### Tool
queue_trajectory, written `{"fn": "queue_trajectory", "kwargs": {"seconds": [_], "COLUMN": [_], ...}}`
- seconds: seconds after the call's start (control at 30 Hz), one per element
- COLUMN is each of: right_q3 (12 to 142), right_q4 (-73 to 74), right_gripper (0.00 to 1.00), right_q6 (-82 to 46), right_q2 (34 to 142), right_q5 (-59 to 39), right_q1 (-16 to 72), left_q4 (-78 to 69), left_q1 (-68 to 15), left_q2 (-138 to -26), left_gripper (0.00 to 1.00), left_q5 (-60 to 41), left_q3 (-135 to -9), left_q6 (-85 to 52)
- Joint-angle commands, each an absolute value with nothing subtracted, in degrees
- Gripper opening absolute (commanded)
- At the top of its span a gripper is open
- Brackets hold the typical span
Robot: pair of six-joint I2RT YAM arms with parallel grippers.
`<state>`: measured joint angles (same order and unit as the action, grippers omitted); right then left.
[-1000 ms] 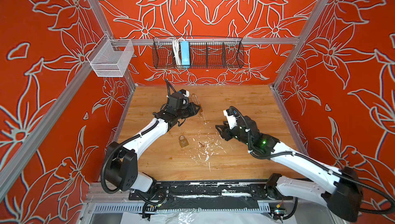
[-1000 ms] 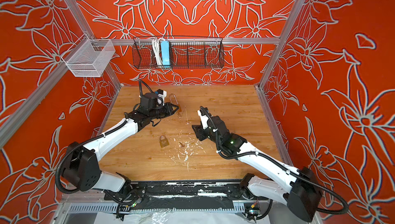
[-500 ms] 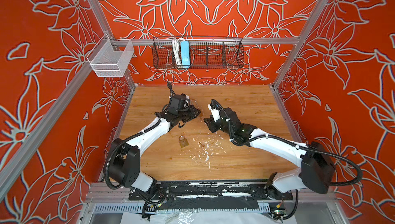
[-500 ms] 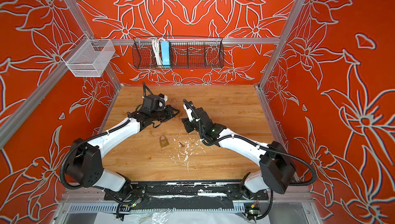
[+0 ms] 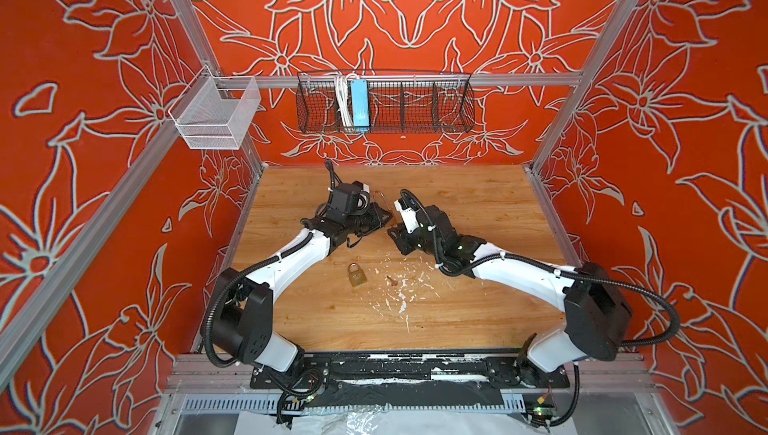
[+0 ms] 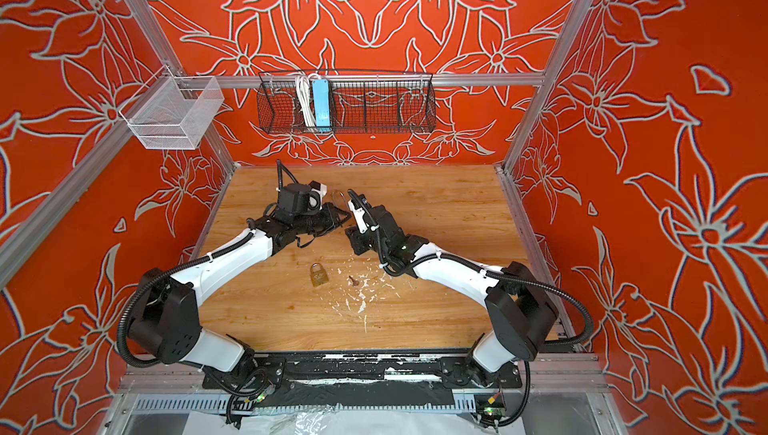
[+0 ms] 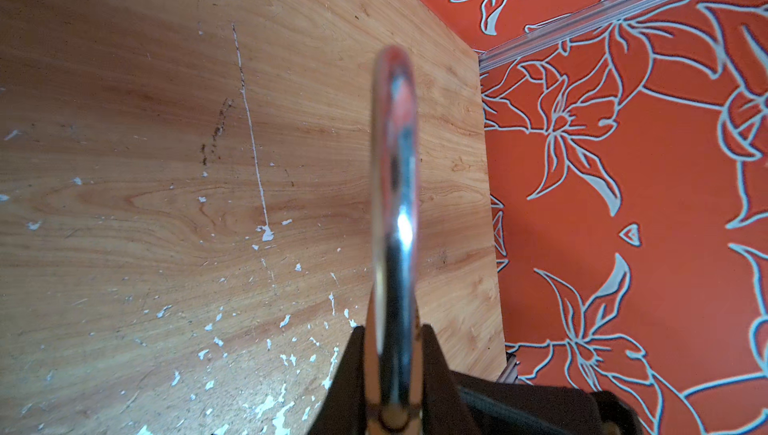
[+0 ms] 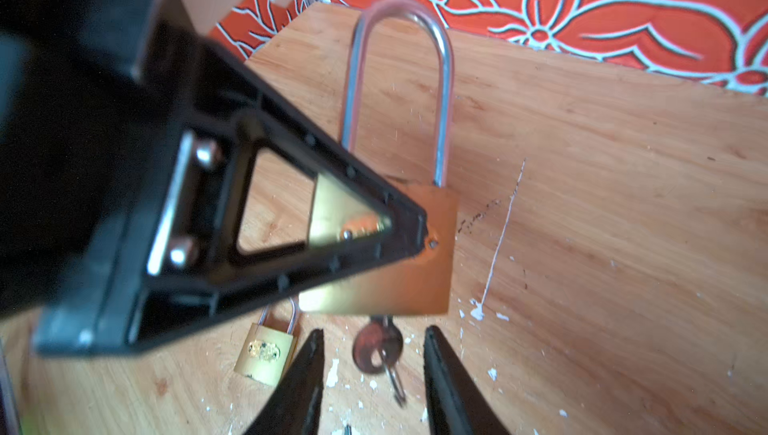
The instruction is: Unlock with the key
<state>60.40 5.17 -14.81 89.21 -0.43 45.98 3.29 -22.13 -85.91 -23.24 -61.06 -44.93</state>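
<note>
Between the two black fingers (image 8: pixel 440 370) of the right pincer (image 8: pixel 374 331) hangs the key (image 8: pixel 376 350). The fingers are spread, one on each side of the key's round brown head. A gap shows on both sides, so they are not touching it.

The key hangs from the bottom edge of the big lock (image 8: pixel 399 271), and a thin ring (image 8: pixel 395 383) dangles from the key. The left pincer (image 8: pixel 415 233) is pinching the gold body of the big lock and holds it. The lock's long silver loop (image 8: pixel 446 100) points away from the key. From the left wrist, that loop (image 7: pixel 395 204) is seen edge-on, coming up from between the left pincer's fingers (image 7: pixel 353 370).

Down on the wooden table (image 8: pixel 602 246), near the key, a small lock (image 8: pixel 266 350) lies flat. In both top views the left pincer (image 5: pixel 376 217) and the right pincer (image 5: pixel 392 232) are close together near the middle of the table (image 6: pixel 436 204). The small lock (image 6: pixel 319 275) lies a little nearer the front.
</note>
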Motion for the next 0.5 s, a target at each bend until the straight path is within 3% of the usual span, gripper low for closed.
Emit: {"fn": "queue_trajectory", "kwargs": {"seconds": [0.0, 0.33, 0.47], "right_q3": [62.64, 63.13, 63.1], "right_q4": [4.1, 1.52, 1.87], "right_gripper": [0.36, 0.35, 0.27], "right_q6": [-15.77, -16.08, -16.11], "right_q2": [90.65, 90.72, 90.66], "right_q5": [0.12, 1.89, 1.43], "right_q1": [46.36, 46.45, 46.49], "left_q4": [-1.32, -1.67, -1.83], "left_q1": [-22.15, -21.8, -21.71], "left_q2": [-84.15, -83.83, -83.81], "left_gripper": [0.0, 0.0, 0.0], "left_q5": [-24.36, -24.53, -24.59], "left_q3": [-61.3, -61.08, -60.91], "left_q6": [-45.0, -45.1, -45.09]}}
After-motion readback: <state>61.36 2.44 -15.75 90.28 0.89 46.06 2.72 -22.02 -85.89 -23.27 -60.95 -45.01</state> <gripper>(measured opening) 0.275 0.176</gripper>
